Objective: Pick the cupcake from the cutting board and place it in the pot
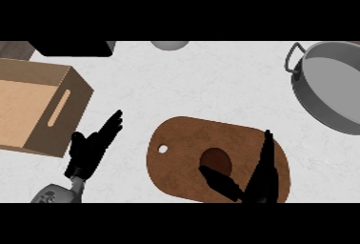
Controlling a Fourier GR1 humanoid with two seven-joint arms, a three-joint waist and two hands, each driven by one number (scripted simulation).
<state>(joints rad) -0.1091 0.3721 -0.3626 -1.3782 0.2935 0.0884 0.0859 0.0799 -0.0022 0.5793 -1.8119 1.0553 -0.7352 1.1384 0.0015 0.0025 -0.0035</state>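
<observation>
Reach step, no grasp yet. Cupcake (216, 161) sits mid cutting board (183, 157), at 6 o'clock on the counter (211, 81). Right hand (256, 183) is at it, fingers straight, thumb spread wide, bracketing the cupcake's lower right, not curled round it. Left hand (91, 145) rests open at 8 o'clock beside the wooden box (35, 114). Next, likely: close on the cupcake, lift, carry toward the pot (330, 90) at 2 o'clock.
</observation>
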